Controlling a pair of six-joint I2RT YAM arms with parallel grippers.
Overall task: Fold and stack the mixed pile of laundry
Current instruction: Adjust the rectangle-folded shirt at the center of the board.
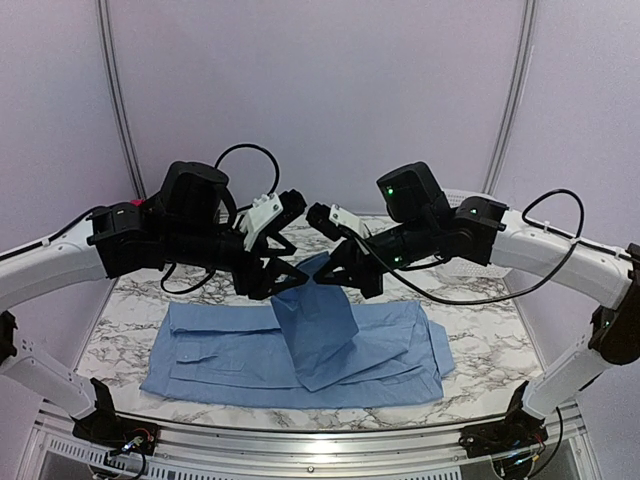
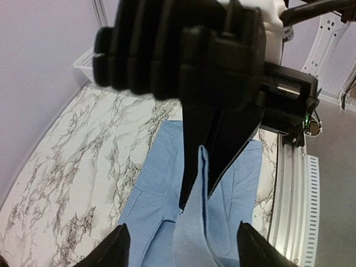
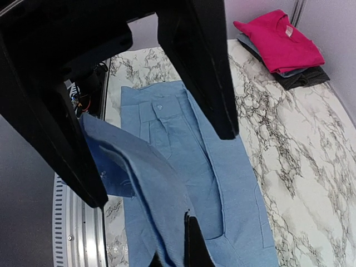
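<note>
The light blue shirt [image 1: 230, 355] lies spread flat on the marble table [image 1: 480, 350]. A fold of the shirt [image 1: 318, 330] is lifted at the middle. My right gripper [image 1: 345, 275] [image 3: 186, 245] is shut on the top edge of that fold. My left gripper [image 1: 283, 272] [image 2: 184, 245] faces it, open, its fingertips [image 2: 119, 247] wide on either side of the hanging cloth without touching it. A folded stack sits at the table's far left corner, with the pink-red T-shirt [image 3: 278, 39] on top of a denim piece and a dark one [image 3: 303, 78].
A white slatted basket [image 2: 83, 61] stands at the far right corner of the table, behind the right arm. The metal rail [image 1: 300, 440] runs along the near edge, just in front of the shirt.
</note>
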